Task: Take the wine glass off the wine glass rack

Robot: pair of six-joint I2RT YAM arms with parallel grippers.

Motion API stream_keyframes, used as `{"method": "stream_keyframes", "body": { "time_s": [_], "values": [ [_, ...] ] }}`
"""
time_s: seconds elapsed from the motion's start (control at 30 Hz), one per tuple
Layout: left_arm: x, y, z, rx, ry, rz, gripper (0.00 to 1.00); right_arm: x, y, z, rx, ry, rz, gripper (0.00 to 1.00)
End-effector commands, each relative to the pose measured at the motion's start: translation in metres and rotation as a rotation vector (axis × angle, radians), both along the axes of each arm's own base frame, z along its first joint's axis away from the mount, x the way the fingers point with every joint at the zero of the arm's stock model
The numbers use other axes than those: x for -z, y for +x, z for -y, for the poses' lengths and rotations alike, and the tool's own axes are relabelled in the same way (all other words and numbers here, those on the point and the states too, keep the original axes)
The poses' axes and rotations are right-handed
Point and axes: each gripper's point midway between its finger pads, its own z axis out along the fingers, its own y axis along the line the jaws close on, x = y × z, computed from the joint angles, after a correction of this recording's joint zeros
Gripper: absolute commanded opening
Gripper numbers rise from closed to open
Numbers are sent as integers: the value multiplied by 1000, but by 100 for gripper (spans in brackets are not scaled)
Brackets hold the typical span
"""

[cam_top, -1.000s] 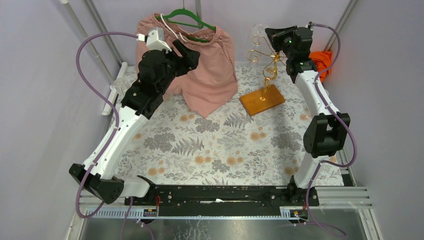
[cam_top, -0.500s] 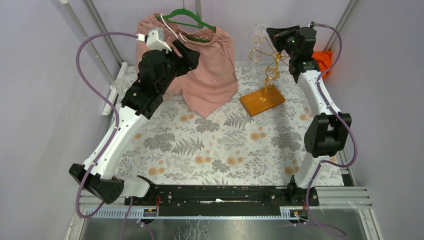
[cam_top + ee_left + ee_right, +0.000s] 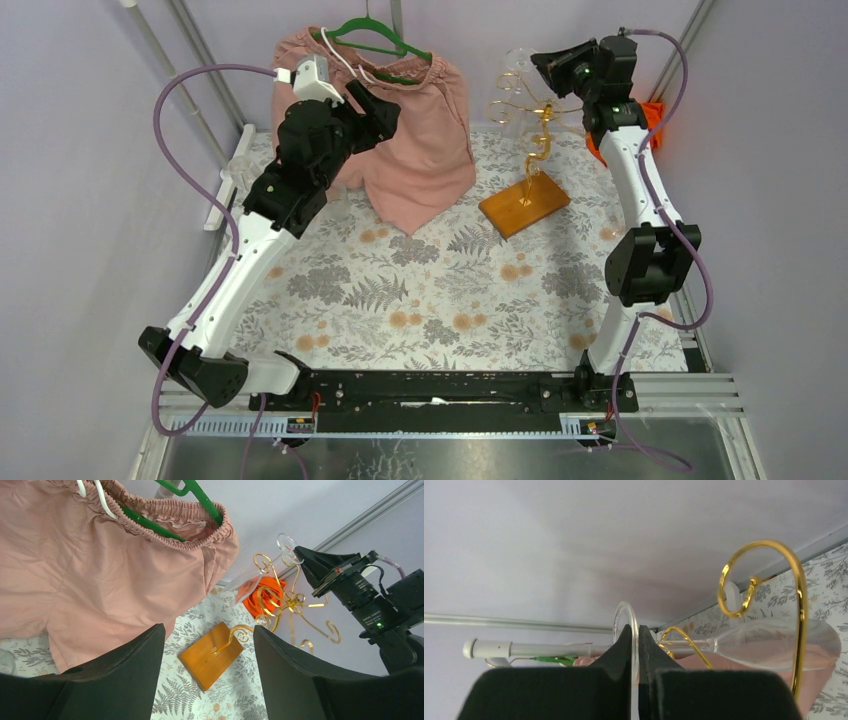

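The wine glass [image 3: 514, 62] is clear and hangs upside down at the top of the wine glass rack [image 3: 541, 128], a gold wire stand on an orange-brown wooden base [image 3: 524, 203]. My right gripper [image 3: 545, 64] is shut on the glass's round foot [image 3: 626, 616]. In the right wrist view the stem [image 3: 689, 643] runs right through a gold curl [image 3: 796, 585] to the bowl [image 3: 774, 642]. My left gripper [image 3: 207, 670] is open and empty. It hangs high in front of the pink shorts, and the rack base [image 3: 211, 655] shows between its fingers, far below.
Pink shorts [image 3: 410, 120] hang on a green hanger [image 3: 372, 38] at the back centre. An orange cloth [image 3: 650, 118] lies at the back right behind the right arm. A white rail [image 3: 228, 175] runs along the left edge. A floral cloth [image 3: 430, 290] covers the table.
My right gripper has risen a little, still holding the glass foot. The rack's wire arms have swung slightly. The left arm has not moved.
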Motion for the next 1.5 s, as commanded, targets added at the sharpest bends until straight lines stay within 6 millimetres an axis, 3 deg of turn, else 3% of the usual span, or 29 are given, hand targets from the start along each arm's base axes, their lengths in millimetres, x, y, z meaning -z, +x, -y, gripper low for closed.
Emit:
{"method": "stream_keyframes", "body": {
  "time_s": [0.0, 0.07, 0.27, 0.7, 1.0, 1.27, 1.47],
  "values": [
    [0, 4, 4, 6, 11, 19, 73, -43, -6, 2, -31, -53, 94, 0],
    [0, 4, 4, 4, 15, 20, 73, -47, -6, -1, -46, -61, 91, 0],
    [-3, 3, 3, -1, 17, 25, 73, -37, -7, -3, -55, -57, 73, 0],
    [0, 5, 4, 1, 16, 16, 73, -28, -35, -10, -92, -57, 82, 0],
    [5, 7, 7, 8, 14, 4, 73, -39, -60, -23, -131, -78, 121, 0],
    [7, 6, 6, 8, 13, 1, 73, -40, -67, -54, -225, -69, 127, 0],
    [6, 4, 4, 1, 17, 4, 74, -43, -51, -72, -251, -68, 127, 0]
  ]
}}
